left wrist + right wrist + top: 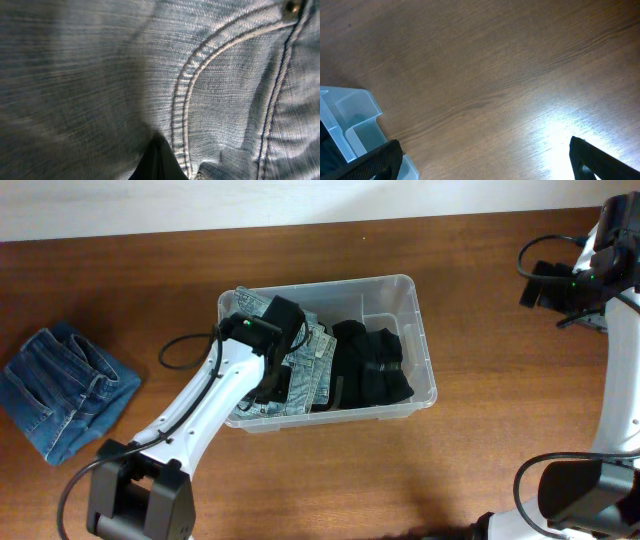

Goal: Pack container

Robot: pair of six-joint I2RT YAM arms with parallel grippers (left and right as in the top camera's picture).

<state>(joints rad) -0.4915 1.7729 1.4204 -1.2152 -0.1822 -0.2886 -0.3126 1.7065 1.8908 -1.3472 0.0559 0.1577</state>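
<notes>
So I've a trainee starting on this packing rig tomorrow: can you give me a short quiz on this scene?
1. True or false: the dark jeans lie in the container.
2. The right gripper is: A. shut on cloth; B. open over bare table; C. inside the container.
3. Which garment does the left gripper reach?

Key
1. False: they lie on the table, to one side of the container.
2. B.
3. The pale jeans in the container.
</notes>
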